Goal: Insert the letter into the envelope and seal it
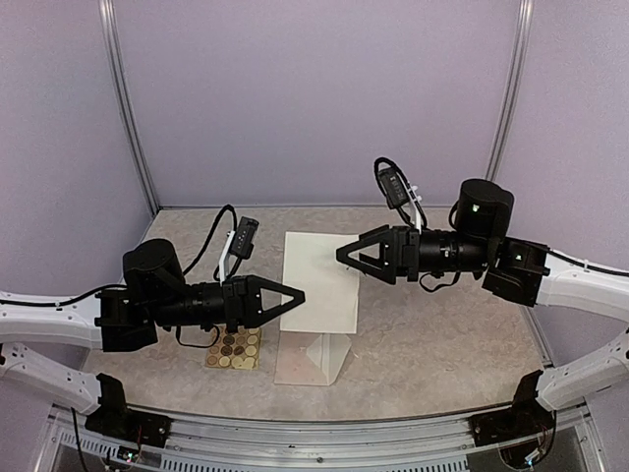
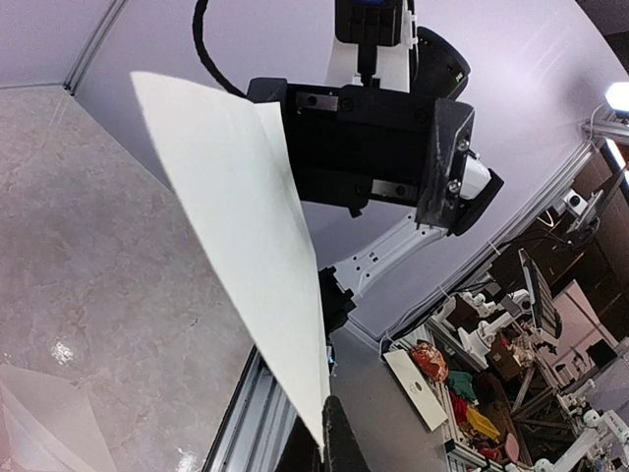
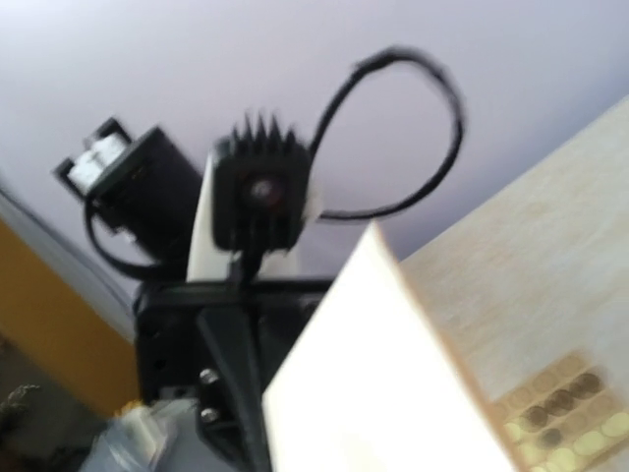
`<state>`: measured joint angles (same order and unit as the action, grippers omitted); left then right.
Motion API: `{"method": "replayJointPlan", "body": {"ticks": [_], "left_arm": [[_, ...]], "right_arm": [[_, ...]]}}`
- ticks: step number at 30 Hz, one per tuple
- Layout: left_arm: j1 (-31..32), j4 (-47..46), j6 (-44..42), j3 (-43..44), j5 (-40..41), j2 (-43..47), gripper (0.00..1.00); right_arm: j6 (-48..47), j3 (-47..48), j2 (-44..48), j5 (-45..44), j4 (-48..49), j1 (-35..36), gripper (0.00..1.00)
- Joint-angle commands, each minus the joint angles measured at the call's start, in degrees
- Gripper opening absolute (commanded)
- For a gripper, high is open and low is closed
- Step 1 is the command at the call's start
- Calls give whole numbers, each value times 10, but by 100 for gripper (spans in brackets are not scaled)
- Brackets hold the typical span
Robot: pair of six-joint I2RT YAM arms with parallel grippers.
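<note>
1. Nearest the arm bases, the sticker sheet (image 1: 234, 349) lies flat on the table (image 1: 442, 334), partly under the left arm's wrist.
2. Just beside it to the right, the envelope (image 1: 313, 362) lies flat on the table with a triangular fold showing on its face. Its far part is hidden beneath the raised paper. In the left wrist view it shows as a pale corner (image 2: 39, 423) at the lower left.
3. The left gripper (image 1: 298, 294) points toward the middle. Its fingers come together to a narrow tip, pinched on the left edge of the letter (image 1: 319, 280). In its own camera, one dark finger (image 2: 339, 442) meets the sheet's near corner.
4. The letter is held off the table between the two arms, above the envelope's far end. It looks tilted in the left wrist view (image 2: 246, 236), and it is blurred in the right wrist view (image 3: 373, 393), with the stickers (image 3: 560, 418) below it.
5. The right gripper (image 1: 341, 254) is open at the letter's upper right edge.
6. Farthest back is the lilac wall (image 1: 324, 98).
</note>
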<state>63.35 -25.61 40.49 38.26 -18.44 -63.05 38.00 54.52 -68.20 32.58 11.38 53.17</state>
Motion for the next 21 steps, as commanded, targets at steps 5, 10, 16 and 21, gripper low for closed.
{"method": "replayJointPlan", "body": {"ticks": [5, 10, 16, 21], "left_arm": [[4, 59, -13, 7, 11, 16, 0], [3, 81, -13, 17, -4, 17, 0], [4, 90, -12, 30, -25, 10, 0], [4, 92, -15, 43, -45, -1, 0]], "right_arm": [[-75, 24, 85, -123, -150, -17, 89], [-103, 27, 97, -55, -139, -12, 80], [-125, 55, 36, 41, -138, 32, 76], [-150, 82, -29, 58, -171, 61, 74]]}}
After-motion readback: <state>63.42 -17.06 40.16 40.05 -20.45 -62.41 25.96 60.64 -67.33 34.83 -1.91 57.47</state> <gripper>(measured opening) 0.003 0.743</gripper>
